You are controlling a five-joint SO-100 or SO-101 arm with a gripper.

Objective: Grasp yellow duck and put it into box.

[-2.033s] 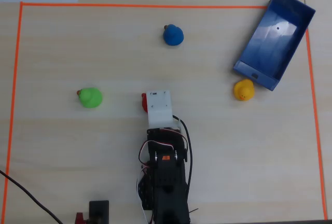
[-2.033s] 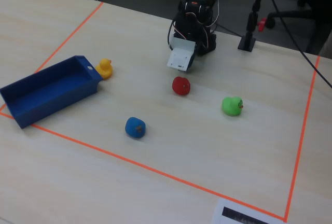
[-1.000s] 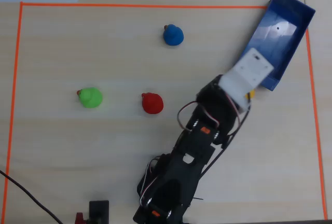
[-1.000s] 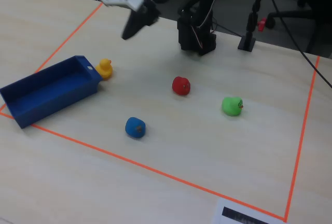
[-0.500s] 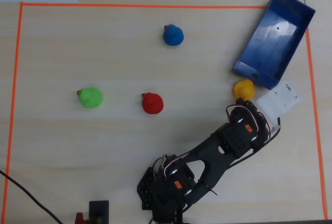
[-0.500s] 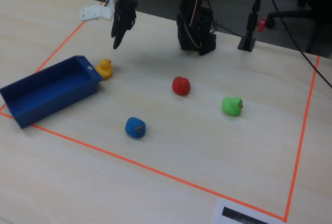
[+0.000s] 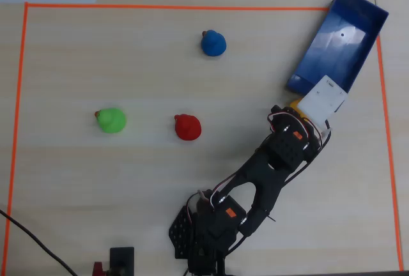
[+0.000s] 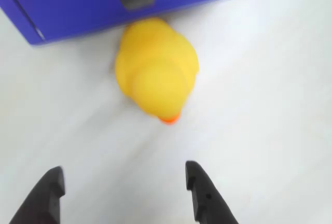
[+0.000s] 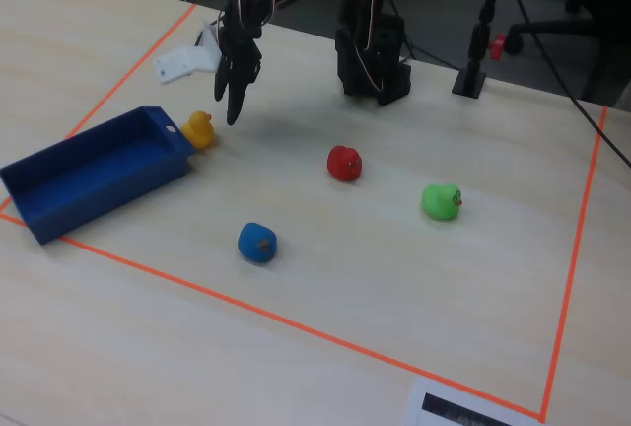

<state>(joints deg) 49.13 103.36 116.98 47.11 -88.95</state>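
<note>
The yellow duck sits on the table right against the outer end wall of the dark blue box, its orange beak towards the camera. It also shows in the fixed view beside the box. In the overhead view only a sliver of the duck shows beside the box; the arm hides the rest. My gripper is open and empty, hovering above the table short of the duck, and it also shows in the fixed view.
A red duck, a green duck and a blue duck stand in the orange-taped area. The arm's base stands at the table's edge. A black stand is beside it.
</note>
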